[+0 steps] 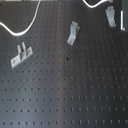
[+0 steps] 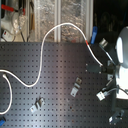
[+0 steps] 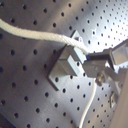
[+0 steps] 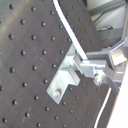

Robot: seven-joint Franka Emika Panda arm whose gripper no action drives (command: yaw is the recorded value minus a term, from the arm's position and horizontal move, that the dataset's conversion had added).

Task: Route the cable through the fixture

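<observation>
A black perforated board is seen in both exterior views, with three small metal brackets bolted to it. In the first exterior view one bracket stands toward the first exterior view's left, a second bracket sits near the middle top, and a third bracket lies at the upper right, close to a loop of the cable. In the second exterior view the cable is traced as a thin white cord from the second exterior view's left edge, dipping across the board, rising in an arch near the board's far edge and descending to a short red section beside the arm at the second exterior view's right. The gripper is located there, over the bracket nearest the arm. In the first wrist view the cable is seen running across the top of a bracket and is held above its upper edge, then passing between the grey fingers; a further length hangs down past them. In the second wrist view the cable is likewise held above the bracket and led into the fingers. The fingers are recorded as clenched on the cable
</observation>
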